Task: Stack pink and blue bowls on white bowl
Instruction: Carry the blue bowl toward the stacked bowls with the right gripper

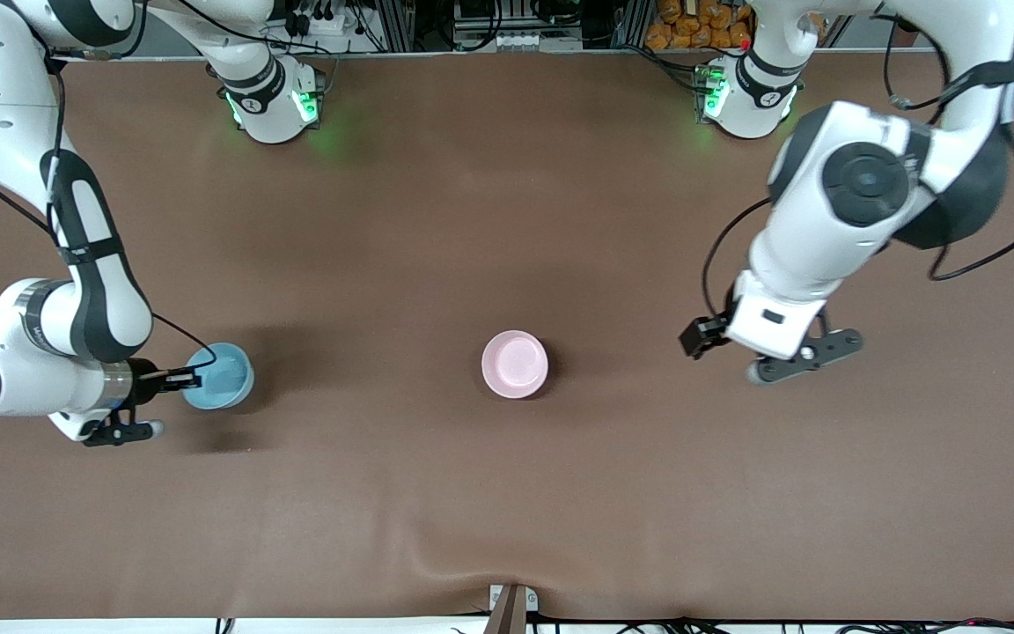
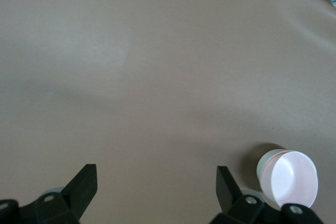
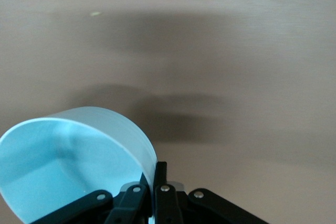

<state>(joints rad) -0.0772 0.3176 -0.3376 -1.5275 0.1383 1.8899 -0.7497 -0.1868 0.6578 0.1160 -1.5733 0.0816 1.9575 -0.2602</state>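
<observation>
Above brown table (image 1: pixel 437 220), right end effector (image 1: pixel 193 379) clamps blue bowl's (image 1: pixel 221 377) rim; left end effector (image 1: pixel 740 352) gapes.

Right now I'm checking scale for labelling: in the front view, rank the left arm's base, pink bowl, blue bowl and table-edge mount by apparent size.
1. The left arm's base, largest.
2. The pink bowl and blue bowl look alike; the blue one is tilted in the right claw, so I won't rank them.
3. The table-edge mount, smallest.

blue bowl (image 1: pixel 218 376) toward right arm's end, pink bowl (image 1: pixel 515 364) mid-table, well apart
</observation>
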